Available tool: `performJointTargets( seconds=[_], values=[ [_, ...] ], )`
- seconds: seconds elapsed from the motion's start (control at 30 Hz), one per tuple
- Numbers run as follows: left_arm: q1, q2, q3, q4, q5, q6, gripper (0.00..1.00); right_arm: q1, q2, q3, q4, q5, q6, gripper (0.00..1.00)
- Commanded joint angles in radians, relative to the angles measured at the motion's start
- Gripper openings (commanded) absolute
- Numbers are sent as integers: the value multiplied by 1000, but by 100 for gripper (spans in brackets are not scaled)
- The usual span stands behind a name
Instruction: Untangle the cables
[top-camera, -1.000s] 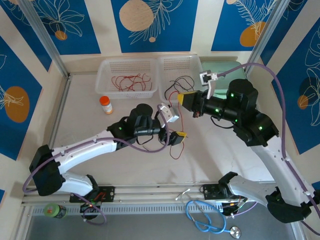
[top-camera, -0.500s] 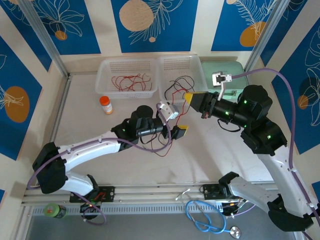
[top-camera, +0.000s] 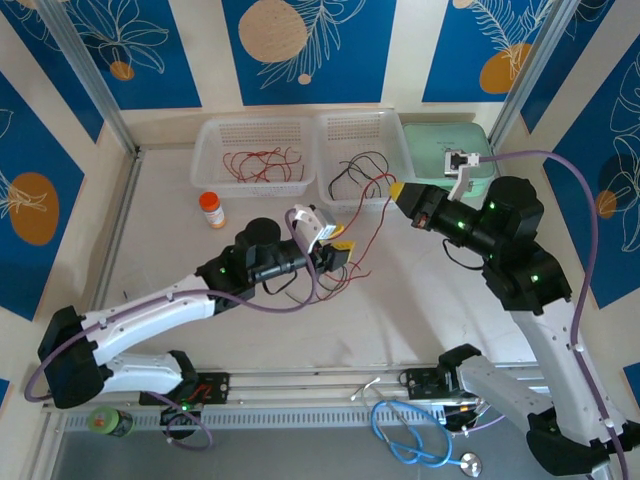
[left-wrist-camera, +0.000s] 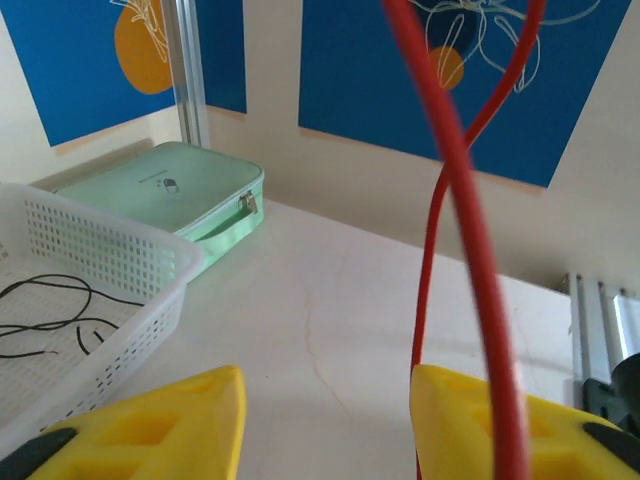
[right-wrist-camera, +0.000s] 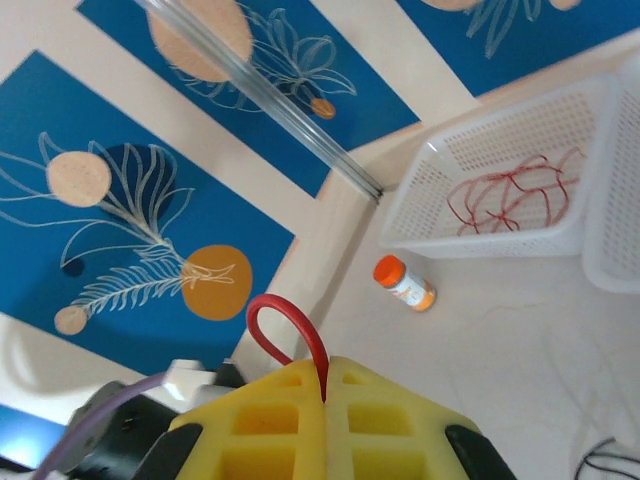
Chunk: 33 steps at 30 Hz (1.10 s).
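**Far left of the table.** At 11 o'clock stands a white plastic basket, rectangular, with perforated mesh walls. Thin red cables lie inside it in loose loops. At about 7 o'clock from that basket a small bottle with an orange cap stands upright on the table, which is pale, smooth and matt.

**Left tool.** The left tool sits near the middle of the table and points toward 3 o'clock. In the left wrist view its blocky yellow fingers stand well apart, with bare table showing between them, so the tool is released. A glossy, round-section red cable crosses in front of the right-hand finger. Whether it touches that finger cannot be told.

**Centre.** A second white mesh basket at 12 o'clock stands just beside the first. It holds thin black cables in open curves.

**Right.** A mint-green hard case with rounded corners lies flat at 1 o'clock, just beside the second basket.

**Right tool.** The right tool points toward 9 o'clock, near the front corner of that basket. In the right wrist view its ribbed yellow pads are pressed together, and a short arch of the red cable rises from the seam. The tool is clenched on the red cable.
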Motion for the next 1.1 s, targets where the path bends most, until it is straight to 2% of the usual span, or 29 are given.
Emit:
performJointTargets(
  seconds=[0.0, 0.13, 0.27, 0.33, 0.37, 0.57, 0.77, 0.9, 0.97, 1.07],
  values=[
    [-9, -8, -11, -22, 23, 16, 37, -27, -9, -26, 21, -41, 56, 0],
    [-8, 8, 3, -41, 58, 14, 16, -47, -10, -31, 22, -55, 64, 0],
    [-8, 1, -3, -38, 53, 6, 9, -58, -6, -31, 28, -70, 67, 0],
    [-8, -4, -2, -41, 52, 8, 1, -61, -3, -32, 31, -79, 70, 0],
    [-8, -6, 0, -44, 50, 10, 0, -61, 0, -32, 35, -84, 71, 0],
    [-8, -15, 5, -47, 69, 7, 0, -63, 12, -35, 55, -105, 85, 0],
    [-9, -4, 30, -94, 182, -12, 0, -64, 39, -10, 79, -123, 88, 0],
    [-9, 28, 44, -103, 224, -38, 14, -61, 59, -12, 126, -157, 117, 0],
    [-8, 40, 44, -93, 227, -49, 26, -57, 65, -20, 146, -166, 131, 0],
    [-9, 58, 47, -67, 217, -59, 33, -42, 68, -37, 171, -167, 149, 0]
  ],
)
